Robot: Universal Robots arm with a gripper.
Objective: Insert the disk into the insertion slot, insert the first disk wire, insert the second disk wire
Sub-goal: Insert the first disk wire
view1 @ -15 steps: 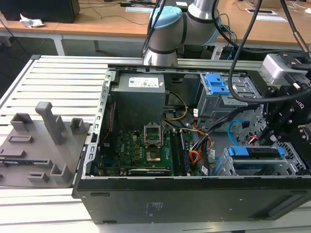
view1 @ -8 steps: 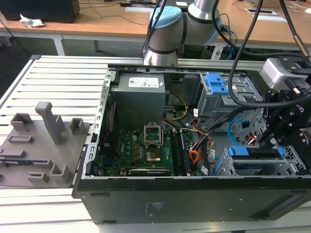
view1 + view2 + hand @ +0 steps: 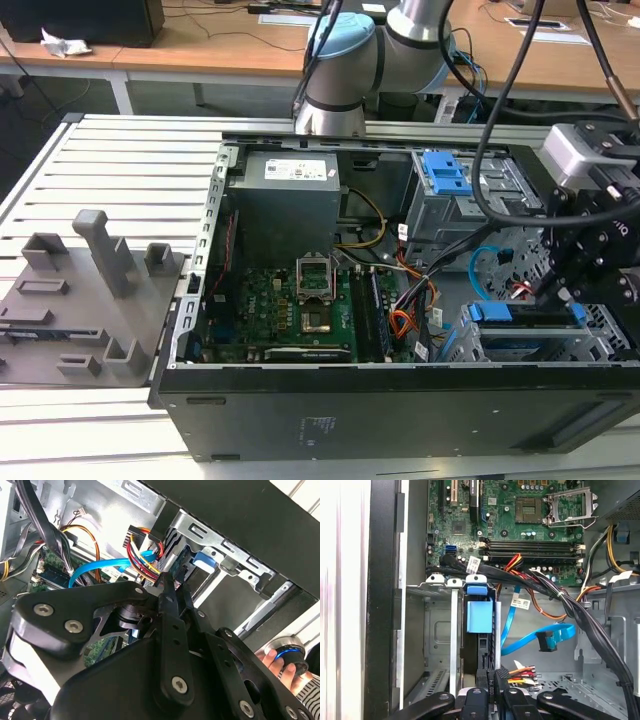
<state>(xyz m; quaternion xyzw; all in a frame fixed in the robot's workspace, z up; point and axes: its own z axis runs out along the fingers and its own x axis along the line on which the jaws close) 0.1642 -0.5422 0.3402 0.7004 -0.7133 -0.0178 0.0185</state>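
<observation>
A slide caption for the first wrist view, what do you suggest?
Gripper holds first disk wire at the disk seated in the insertion slot; second disk wire loose.

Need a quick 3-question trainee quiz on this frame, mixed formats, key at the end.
1. True or false: the disk sits in the insertion slot.
2. The gripper is shut on: A the first disk wire; B the blue latch; C a memory module.
3. Fill in: the second disk wire ends in a plug that hangs ___, not in the disk.
Key: 1 true; 2 A; 3 free.
</observation>
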